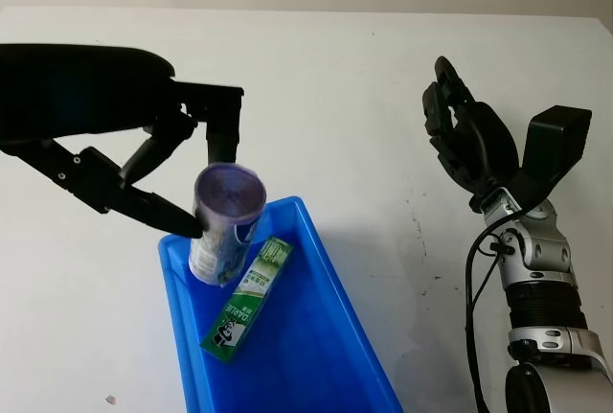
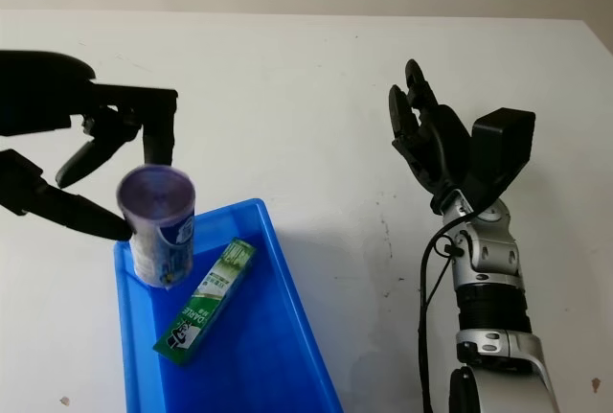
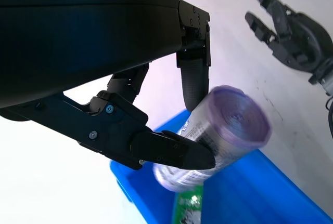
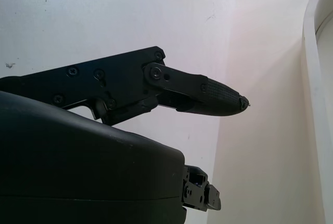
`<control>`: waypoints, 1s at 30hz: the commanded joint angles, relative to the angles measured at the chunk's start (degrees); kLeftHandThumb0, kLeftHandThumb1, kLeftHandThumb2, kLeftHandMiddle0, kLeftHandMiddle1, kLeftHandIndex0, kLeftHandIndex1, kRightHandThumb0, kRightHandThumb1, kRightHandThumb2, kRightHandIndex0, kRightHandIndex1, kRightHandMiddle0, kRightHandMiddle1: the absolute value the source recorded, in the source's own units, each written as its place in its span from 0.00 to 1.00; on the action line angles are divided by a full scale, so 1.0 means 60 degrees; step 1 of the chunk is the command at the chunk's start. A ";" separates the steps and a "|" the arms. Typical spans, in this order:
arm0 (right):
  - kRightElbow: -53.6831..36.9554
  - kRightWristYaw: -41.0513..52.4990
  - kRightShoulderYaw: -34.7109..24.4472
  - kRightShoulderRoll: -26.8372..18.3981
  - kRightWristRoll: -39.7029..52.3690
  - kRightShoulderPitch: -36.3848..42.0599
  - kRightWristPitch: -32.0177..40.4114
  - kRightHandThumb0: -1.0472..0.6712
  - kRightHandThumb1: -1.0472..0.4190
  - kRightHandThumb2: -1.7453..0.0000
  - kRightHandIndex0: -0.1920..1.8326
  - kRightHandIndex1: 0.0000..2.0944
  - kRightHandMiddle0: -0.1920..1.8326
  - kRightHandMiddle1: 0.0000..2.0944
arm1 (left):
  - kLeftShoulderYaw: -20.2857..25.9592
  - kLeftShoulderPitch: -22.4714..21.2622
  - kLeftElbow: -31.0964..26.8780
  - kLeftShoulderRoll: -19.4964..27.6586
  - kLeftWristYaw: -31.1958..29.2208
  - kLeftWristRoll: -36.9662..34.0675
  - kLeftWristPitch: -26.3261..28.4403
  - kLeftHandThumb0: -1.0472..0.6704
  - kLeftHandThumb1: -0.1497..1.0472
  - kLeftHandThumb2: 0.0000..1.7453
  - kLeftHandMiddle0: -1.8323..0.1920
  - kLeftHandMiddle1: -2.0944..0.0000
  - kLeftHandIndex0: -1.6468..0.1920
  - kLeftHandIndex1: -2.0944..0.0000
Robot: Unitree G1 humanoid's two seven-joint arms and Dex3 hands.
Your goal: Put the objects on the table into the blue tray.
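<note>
Left hand (image 1: 187, 178) pinches the can (image 1: 226, 226) over the tray (image 1: 316, 355); loosely held, it could bounce out.

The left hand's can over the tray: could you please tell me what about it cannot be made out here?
- can: label blurred in both eye views.
- Its middle: left wrist view, partly behind a finger of the left hand.
- blue tray: near end cut off by the bottom edge, eye views.
</note>
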 commanded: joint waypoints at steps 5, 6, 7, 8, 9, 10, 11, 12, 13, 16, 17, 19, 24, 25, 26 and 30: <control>-0.0173 -0.0116 0.0038 0.0021 -0.0037 -0.0084 -0.0051 0.25 0.00 0.64 0.00 0.00 0.00 0.00 | -0.0395 0.0203 0.0122 -0.0311 -0.0032 0.0341 -0.0665 0.34 1.00 0.16 0.58 0.00 0.67 0.00; -0.0186 -0.0129 0.0047 0.0014 -0.0042 -0.0073 -0.0052 0.25 0.00 0.64 0.00 0.00 0.00 0.00 | -0.0536 0.0041 0.0189 -0.0242 -0.0185 0.0350 -0.0603 0.33 1.00 0.15 0.65 0.00 0.73 0.00; -0.0192 -0.0131 0.0051 0.0008 -0.0037 -0.0064 -0.0054 0.25 0.00 0.64 0.00 0.00 0.00 0.00 | -0.0713 -0.0200 0.0255 -0.0160 -0.0410 0.0281 -0.0404 0.32 1.00 0.13 0.77 0.02 0.86 0.01; -0.0208 -0.0151 0.0055 0.0005 -0.0038 -0.0057 -0.0030 0.25 0.00 0.65 0.00 0.00 0.00 0.00 | -0.0887 -0.0451 0.0317 -0.0109 -0.0640 0.0196 -0.0173 0.30 1.00 0.11 0.84 0.13 0.93 0.13; -0.0222 -0.0158 0.0048 0.0008 -0.0021 -0.0050 -0.0009 0.25 0.00 0.65 0.00 0.00 0.00 0.00 | -0.1010 -0.0653 0.0367 -0.0118 -0.0816 0.0084 0.0086 0.28 1.00 0.10 0.87 0.31 0.94 0.32; -0.0227 -0.0157 0.0045 0.0005 -0.0013 -0.0044 -0.0004 0.25 0.00 0.65 0.00 0.00 0.00 0.00 | -0.1076 -0.0763 0.0440 -0.0182 -0.0935 0.0004 0.0216 0.27 1.00 0.08 0.85 0.47 0.92 0.47; -0.0229 -0.0157 0.0046 0.0000 -0.0013 -0.0039 -0.0005 0.25 0.00 0.65 0.00 0.00 0.00 0.00 | -0.1121 -0.0830 0.0525 -0.0247 -0.1036 -0.0036 0.0247 0.25 1.00 0.06 0.80 0.71 0.87 0.68; -0.0217 -0.0138 0.0047 -0.0009 -0.0011 -0.0038 -0.0023 0.25 0.00 0.65 0.00 0.00 0.00 0.00 | -0.1206 -0.0947 0.0572 -0.0249 -0.1149 -0.0025 0.0313 0.24 1.00 0.06 0.78 0.84 0.84 0.80; -0.0218 -0.0169 0.0049 -0.0006 -0.0029 -0.0038 -0.0032 0.25 0.00 0.65 0.00 0.00 0.00 0.00 | -0.1312 -0.1081 0.0617 -0.0222 -0.1276 0.0014 0.0376 0.24 0.99 0.05 0.80 0.91 0.84 0.87; -0.0211 -0.0205 0.0055 -0.0007 -0.0053 -0.0047 -0.0057 0.25 0.00 0.66 0.00 0.00 0.00 0.00 | -0.1548 -0.1435 0.0725 -0.0160 -0.1555 0.0231 0.0328 0.25 0.94 0.03 0.92 0.98 0.89 0.97; -0.0211 -0.0207 0.0056 -0.0006 -0.0050 -0.0052 -0.0059 0.25 0.00 0.66 0.00 0.00 0.00 0.00 | -0.1527 -0.1456 0.0780 -0.0199 -0.1570 0.0267 0.0241 0.26 0.91 0.02 0.95 0.99 0.91 0.98; -0.0231 -0.0248 0.0049 0.0009 -0.0043 -0.0057 -0.0045 0.24 0.00 0.66 0.00 0.00 0.00 0.00 | -0.1384 -0.1470 0.1007 -0.0379 -0.1611 0.0112 0.0073 0.26 0.87 0.02 0.98 0.99 0.94 0.98; -0.0299 -0.0256 0.0041 0.0066 0.0047 -0.0087 -0.0003 0.24 0.00 0.66 0.00 0.00 0.00 0.00 | -0.1433 -0.2173 0.2355 -0.0552 -0.2535 -0.0529 0.0055 0.04 0.89 0.03 1.00 1.00 0.99 0.99; -0.0330 -0.0243 0.0053 0.0083 0.0067 -0.0089 0.0000 0.24 0.00 0.66 0.00 0.00 0.00 0.00 | -0.1547 -0.2424 0.2693 -0.0514 -0.2806 -0.0554 0.0186 0.03 0.88 0.03 1.00 1.00 0.99 0.99; -0.0352 -0.0227 0.0069 0.0094 0.0075 -0.0090 -0.0020 0.24 0.00 0.66 0.00 0.00 0.00 0.00 | -0.1552 -0.2606 0.3061 -0.0525 -0.2977 -0.0595 0.0297 0.01 0.89 0.03 1.00 1.00 0.99 0.99; -0.0360 -0.0281 0.0072 0.0185 0.0063 -0.0159 -0.0188 0.23 0.00 0.64 0.00 0.00 0.00 0.00 | -0.0173 -0.2038 0.4980 -0.1746 -0.1893 -0.1339 0.0099 0.07 0.99 0.26 0.96 0.98 0.96 0.97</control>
